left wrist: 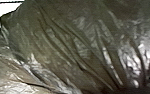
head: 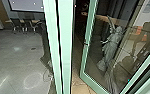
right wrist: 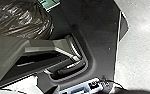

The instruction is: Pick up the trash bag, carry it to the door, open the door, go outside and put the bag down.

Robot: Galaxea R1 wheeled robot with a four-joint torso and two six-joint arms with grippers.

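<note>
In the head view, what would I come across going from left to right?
Dark chairs → pale green posts → the glass door's left upright → a grey statue → a brownish, person-like shape, too unclear to name.

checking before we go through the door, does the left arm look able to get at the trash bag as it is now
Probably yes: the trash bag lies right before the left wrist camera, nothing visible between them. Whether it is already gripped, I cannot tell.
</note>
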